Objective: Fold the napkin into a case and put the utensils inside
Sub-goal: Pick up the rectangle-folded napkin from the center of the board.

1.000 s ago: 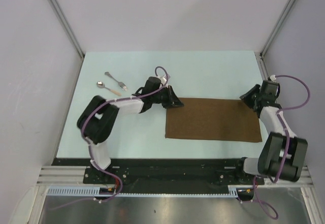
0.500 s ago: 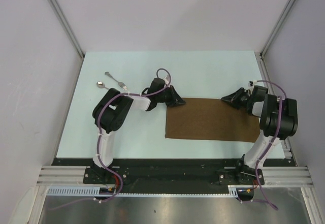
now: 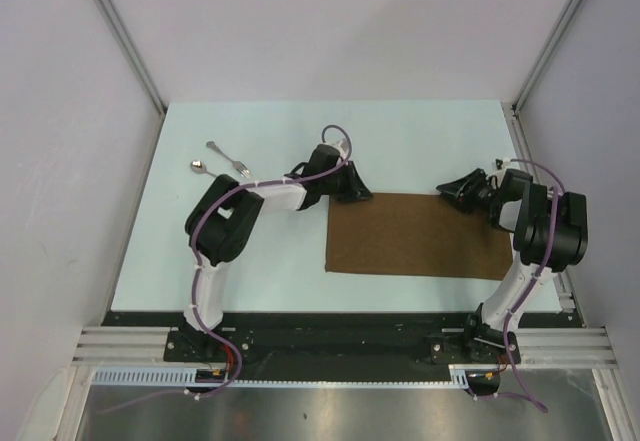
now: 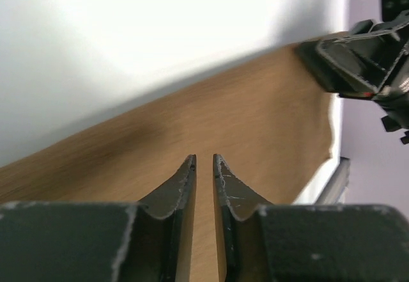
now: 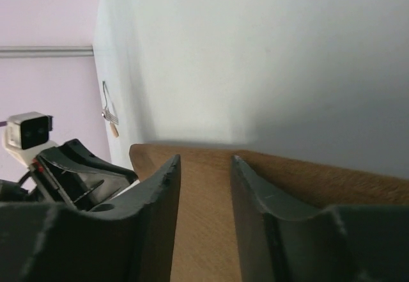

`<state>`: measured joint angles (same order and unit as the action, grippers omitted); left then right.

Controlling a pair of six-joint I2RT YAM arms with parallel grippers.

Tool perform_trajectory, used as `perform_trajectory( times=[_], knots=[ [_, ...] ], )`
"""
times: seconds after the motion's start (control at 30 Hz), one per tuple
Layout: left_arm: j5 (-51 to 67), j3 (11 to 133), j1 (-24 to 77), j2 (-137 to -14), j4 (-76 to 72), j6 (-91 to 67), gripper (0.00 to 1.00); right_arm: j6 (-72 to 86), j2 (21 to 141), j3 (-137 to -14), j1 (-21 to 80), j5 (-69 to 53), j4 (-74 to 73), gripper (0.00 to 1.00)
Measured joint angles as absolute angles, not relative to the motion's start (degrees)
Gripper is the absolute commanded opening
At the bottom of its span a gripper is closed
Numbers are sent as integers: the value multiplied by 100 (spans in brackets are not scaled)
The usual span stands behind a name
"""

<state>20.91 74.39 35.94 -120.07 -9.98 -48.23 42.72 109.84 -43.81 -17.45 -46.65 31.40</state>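
The brown napkin (image 3: 420,236) lies flat on the table as a wide rectangle; no case is in view. My left gripper (image 3: 362,197) sits low at the napkin's far left corner. Its jaws (image 4: 204,159) are open by a narrow gap with nothing pinched, and cloth (image 4: 255,116) shows beyond them. My right gripper (image 3: 443,193) hovers over the far edge toward the right. It is open (image 5: 204,158) above the cloth (image 5: 204,231) and holds nothing. The utensils lie at the far left: a silver fork (image 3: 228,158) and a spoon (image 3: 215,173) with a tan handle.
The pale table (image 3: 420,141) ends at a black rail (image 3: 330,318) in front. Grey walls with metal posts (image 3: 120,36) close in the left, right and back. Each wrist camera sees the other gripper (image 4: 358,64) across the napkin.
The left gripper slid right along the napkin's far edge. The right gripper swung left along the far edge from near the far right corner. Both jaws opened wider.
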Motion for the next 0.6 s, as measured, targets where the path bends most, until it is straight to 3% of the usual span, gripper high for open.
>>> perform_trajectory(
  times=[0.23,0.37,0.6],
  knots=[
    [2228,8044,3857,-12217,-1389,-5109,15,3857,10066,-4379,-1962,-4595,2582,43],
    [2239,8086,3815,-12597,-1518,-5321,15,3760,10119,-4217,-2274,-4674,2550,34],
    [2270,8042,3553,-12936,-1496,-5555,16,3747,10718,-4185,-2600,-4751,2609,33]
  ],
)
